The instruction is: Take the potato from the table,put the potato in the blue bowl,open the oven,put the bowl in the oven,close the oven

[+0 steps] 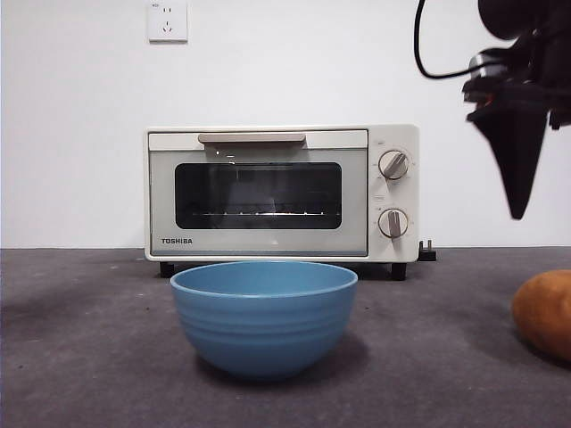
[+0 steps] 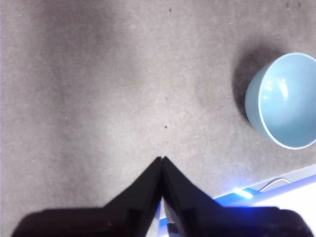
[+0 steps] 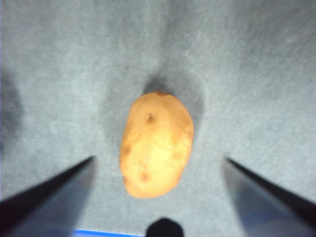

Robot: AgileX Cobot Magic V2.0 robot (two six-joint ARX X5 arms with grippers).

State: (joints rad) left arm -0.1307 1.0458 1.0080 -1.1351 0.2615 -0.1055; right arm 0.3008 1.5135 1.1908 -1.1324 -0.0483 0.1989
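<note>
One orange-brown matte potato [image 3: 157, 145] lies on dark grey desk [image 3: 256, 74] below right hand [image 3: 158, 168], spread wide, empty; left hand [image 2: 162, 159] closed, empty.

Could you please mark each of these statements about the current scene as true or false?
1. The potato lies on the table. True.
2. The potato is inside the bowl. False: the bowl is empty, and the potato lies apart from it, at the front view's right edge.
3. The oven door is shut. True.
4. The right gripper is shut on the potato. False: its jaws stand wide open above the potato, not touching it.
5. The left gripper is shut and holds nothing. True.
6. The bowl stands inside the oven. False: it stands on the table in front of the oven.
</note>
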